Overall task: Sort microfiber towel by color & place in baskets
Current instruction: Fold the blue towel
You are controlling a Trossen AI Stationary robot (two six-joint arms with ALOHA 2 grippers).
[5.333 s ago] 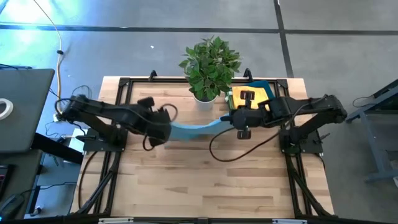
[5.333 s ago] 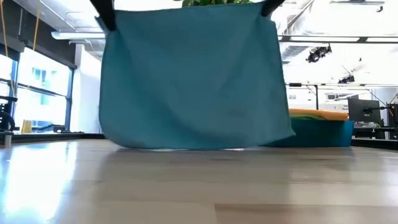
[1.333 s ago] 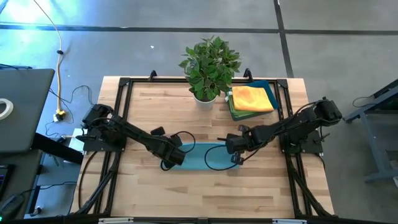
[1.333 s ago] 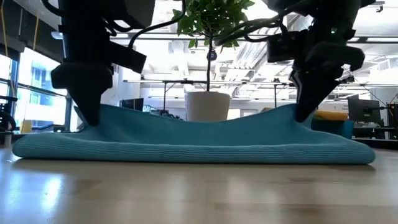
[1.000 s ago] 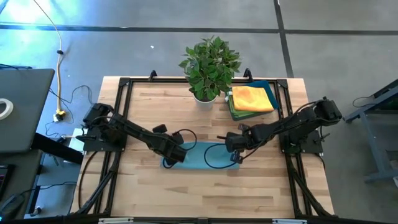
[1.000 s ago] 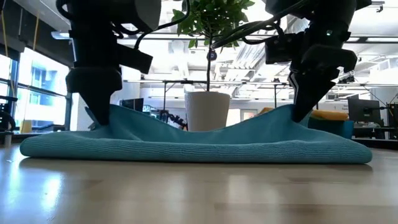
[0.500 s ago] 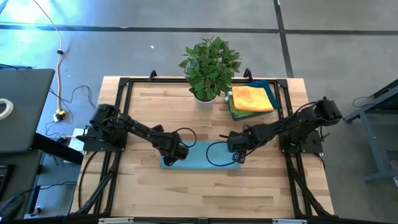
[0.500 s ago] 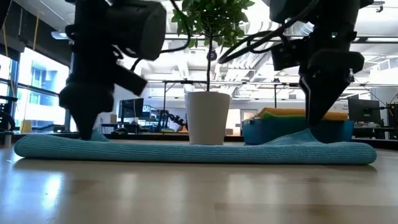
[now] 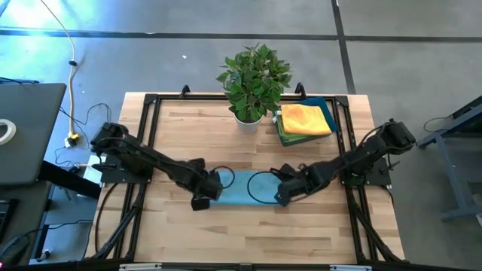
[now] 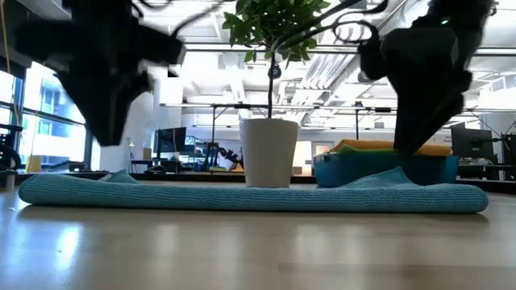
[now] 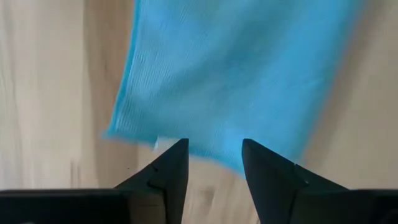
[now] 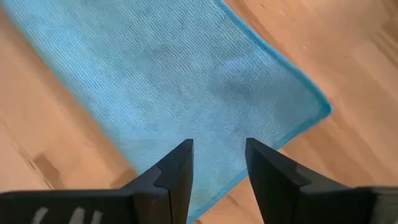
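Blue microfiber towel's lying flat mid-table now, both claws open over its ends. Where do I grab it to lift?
Pinch the blue microfiber towel at a short end edge, from above. It lies flat, and the left claw and right claw already hover open there.

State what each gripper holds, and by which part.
Nothing. The left gripper and right gripper are open above the blue towel, which lies flat on the table.

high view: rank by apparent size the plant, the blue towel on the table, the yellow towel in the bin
1. Leafy green plant in its white pot: largest footprint.
2. Flat light-blue microfiber towel: clearly larger than the yellow towel, even with both arms over its ends.
3. Folded yellow towel in the dark teal bin.
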